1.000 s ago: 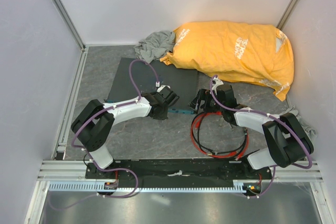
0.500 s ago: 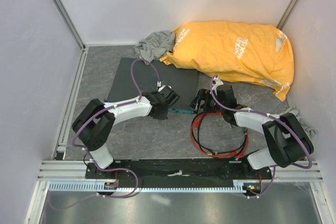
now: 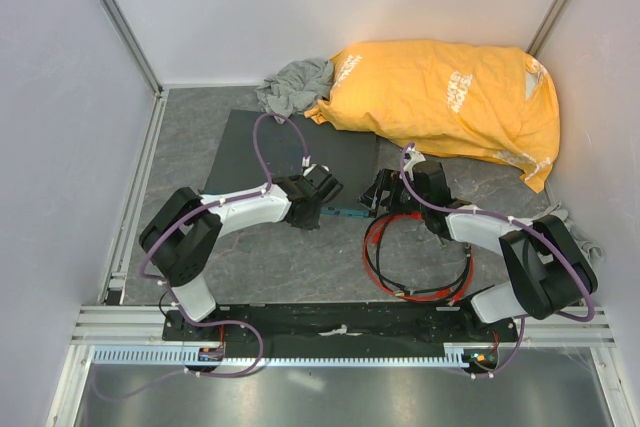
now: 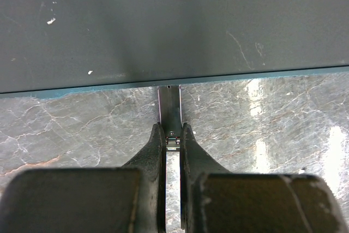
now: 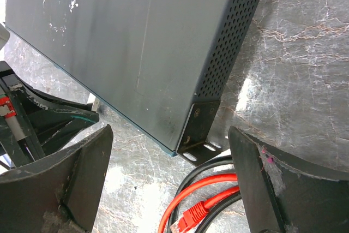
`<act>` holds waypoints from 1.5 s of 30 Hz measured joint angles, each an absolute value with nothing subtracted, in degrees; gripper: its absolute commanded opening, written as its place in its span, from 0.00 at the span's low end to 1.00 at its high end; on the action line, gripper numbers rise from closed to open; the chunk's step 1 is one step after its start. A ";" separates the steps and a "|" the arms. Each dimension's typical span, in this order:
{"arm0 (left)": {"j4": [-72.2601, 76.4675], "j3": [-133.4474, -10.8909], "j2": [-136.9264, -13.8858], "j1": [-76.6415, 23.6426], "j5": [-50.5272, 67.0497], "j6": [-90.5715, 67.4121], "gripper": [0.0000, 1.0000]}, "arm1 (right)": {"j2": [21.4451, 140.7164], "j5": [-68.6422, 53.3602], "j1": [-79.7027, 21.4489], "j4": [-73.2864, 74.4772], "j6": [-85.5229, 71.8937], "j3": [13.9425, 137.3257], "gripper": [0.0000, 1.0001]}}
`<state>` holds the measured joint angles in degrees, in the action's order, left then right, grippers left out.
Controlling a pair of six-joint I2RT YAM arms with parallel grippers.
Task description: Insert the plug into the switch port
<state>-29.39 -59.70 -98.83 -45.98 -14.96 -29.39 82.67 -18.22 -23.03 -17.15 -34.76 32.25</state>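
White panel walls [image 3: 300, 7] on aluminium posts box in a grey marbled counter [image 3: 270, 257]. Yellow bag [image 3: 440, 97] at 1 o'clock, crumpled grey cloth [image 3: 295, 82] at 12.

Flat dark grey box [image 3: 290, 147] at centre, blue-green front edge [image 4: 82, 90] facing 6. The switch port row along it is hidden in every view.

Red cable [image 3: 380, 247] loops at 5 o'clock, partly under the right arm.

Right fingers [image 5: 71, 178] spread wide, holding nothing, straddling the box's perforated corner [image 5: 234, 31].

Left fingers [image 4: 157, 145] nearly closed, pinching the plug [image 4: 169, 110], whose tip meets the front edge. Cannot tell whether it is seated.
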 measured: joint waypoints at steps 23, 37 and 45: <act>-22.00 -53.93 -95.13 -46.04 -14.96 -28.88 0.01 | 82.81 -18.74 -23.03 -17.58 -34.98 32.25 0.94; -10.17 -45.28 -90.72 -46.33 -15.44 -27.53 0.02 | 83.00 -19.68 -23.03 -18.92 -35.62 31.70 0.94; -6.90 -42.68 -89.06 -46.65 -16.40 -26.70 0.02 | 83.11 -19.68 -23.03 -19.27 -35.79 31.62 0.94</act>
<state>-6.90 -42.68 -89.06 -46.65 -16.40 -26.70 83.11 -19.68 -23.03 -19.27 -35.79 31.62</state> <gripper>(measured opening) 0.077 0.943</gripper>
